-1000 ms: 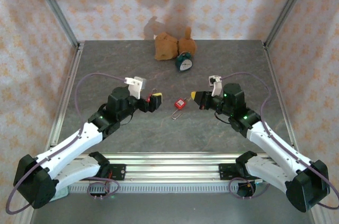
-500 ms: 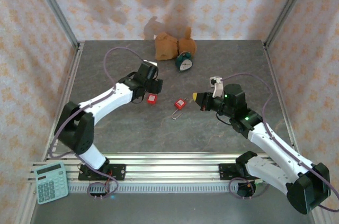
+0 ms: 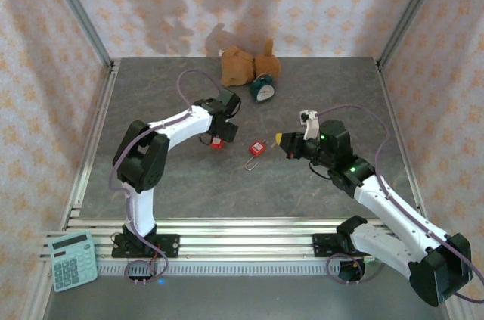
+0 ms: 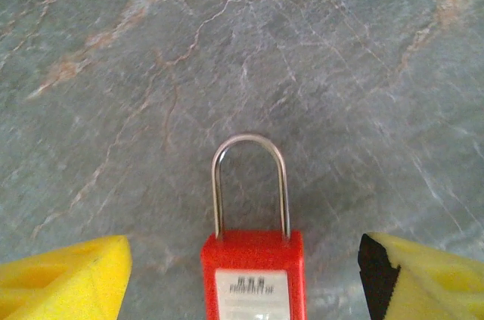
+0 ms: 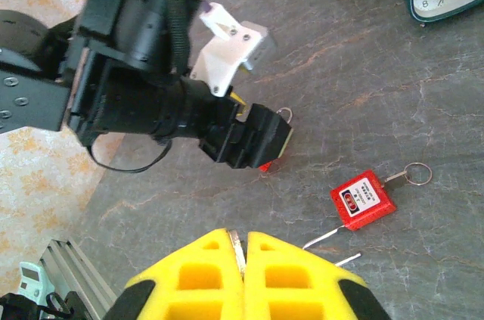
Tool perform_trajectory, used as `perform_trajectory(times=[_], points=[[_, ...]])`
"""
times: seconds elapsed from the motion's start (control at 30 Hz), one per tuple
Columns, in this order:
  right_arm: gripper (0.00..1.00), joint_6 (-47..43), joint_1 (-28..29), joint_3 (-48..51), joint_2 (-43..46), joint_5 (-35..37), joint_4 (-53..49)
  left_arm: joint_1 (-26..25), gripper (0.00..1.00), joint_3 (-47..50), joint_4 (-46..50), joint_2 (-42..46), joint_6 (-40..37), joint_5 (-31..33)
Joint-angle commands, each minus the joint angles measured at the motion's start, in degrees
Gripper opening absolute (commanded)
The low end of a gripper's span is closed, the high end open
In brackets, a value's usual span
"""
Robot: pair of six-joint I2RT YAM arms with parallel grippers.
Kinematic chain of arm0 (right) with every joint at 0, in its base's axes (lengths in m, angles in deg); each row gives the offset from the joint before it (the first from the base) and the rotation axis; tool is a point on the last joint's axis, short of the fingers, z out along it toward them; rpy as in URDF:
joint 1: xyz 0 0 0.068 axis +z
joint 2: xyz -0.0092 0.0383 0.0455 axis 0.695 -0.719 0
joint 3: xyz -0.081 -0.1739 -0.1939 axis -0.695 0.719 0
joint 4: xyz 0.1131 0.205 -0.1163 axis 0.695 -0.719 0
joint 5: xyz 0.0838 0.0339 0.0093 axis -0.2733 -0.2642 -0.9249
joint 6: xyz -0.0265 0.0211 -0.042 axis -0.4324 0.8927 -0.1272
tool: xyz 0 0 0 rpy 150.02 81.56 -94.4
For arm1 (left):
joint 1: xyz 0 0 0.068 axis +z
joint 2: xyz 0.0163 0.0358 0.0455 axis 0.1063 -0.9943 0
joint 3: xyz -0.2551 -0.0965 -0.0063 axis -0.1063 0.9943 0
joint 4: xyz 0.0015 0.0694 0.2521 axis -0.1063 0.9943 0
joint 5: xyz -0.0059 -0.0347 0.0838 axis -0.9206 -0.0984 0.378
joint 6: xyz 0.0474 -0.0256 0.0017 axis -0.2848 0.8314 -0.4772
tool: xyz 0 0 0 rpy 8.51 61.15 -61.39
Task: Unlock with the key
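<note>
— When looking down from above, find the left end effector (image 3: 220, 137) low over a red padlock (image 3: 217, 144) on the grey desk (image 3: 325, 85). Open or closed?
— Open. Check the left wrist view: yellow fingers (image 4: 60, 278) spread wide on either side of that padlock's body, clear gaps both ways, shackle (image 4: 249, 184) arching away with both legs running into the red.
— And the right end effector (image 5: 240, 235)?
— Closed, clamped on the key (image 5: 238, 247): a thin tan sliver pinched between the yellow pads (image 5: 200, 271), up off the desk.
— Near anything?
— Near a second padlock (image 5: 361, 199), lying flat between the two end effectors. Faces the left end effector across it. Farther back, note a green clock (image 3: 262, 90) just beside a brown plush (image 3: 240, 65).
</note>
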Motion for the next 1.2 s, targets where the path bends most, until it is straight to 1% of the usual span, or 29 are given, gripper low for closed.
perform_trajectory(times=[0.0,0.07,0.2,0.4,0.53,0.7,0.73,0.93,1.07,1.17], points=[[0.04,-1.1,0.0,-2.8,0.7,0.6,-0.6,0.3,0.80,-4.6,4.0,-4.0,-0.9,6.2],[0.04,-1.2,0.0,-3.0,1.2,0.6,-1.0,0.8,0.82,-6.5,5.2,-6.0,0.2,10.2],[0.04,-1.1,0.0,-3.1,1.9,0.9,-1.7,2.2,0.82,-6.3,5.7,-6.8,1.1,12.3],[0.04,-0.1,0.1,-2.7,2.0,0.2,-0.8,4.6,0.79,0.9,3.5,-2.3,3.1,14.7],[0.04,0.5,0.0,-2.7,1.7,-0.4,0.1,6.6,0.79,4.9,3.1,1.1,3.1,14.9],[0.04,0.6,0.0,-2.8,1.7,-1.0,0.4,7.5,0.75,9.1,4.4,3.7,6.4,13.8],[0.04,0.6,0.1,-2.8,1.7,-1.0,0.6,7.5,0.75,10.7,4.2,6.1,7.4,13.0],[0.04,0.5,0.1,-2.8,1.7,-1.7,1.0,6.9,0.69,19.4,2.1,12.0,13.6,6.6],[0.04,0.5,0.0,-2.9,1.8,-2.1,1.0,5.0,0.69,23.5,3.0,16.5,15.5,7.2],[0.04,0.5,0.0,-2.8,1.9,-2.1,1.1,4.7,0.69,26.1,3.8,20.1,16.5,6.7]])
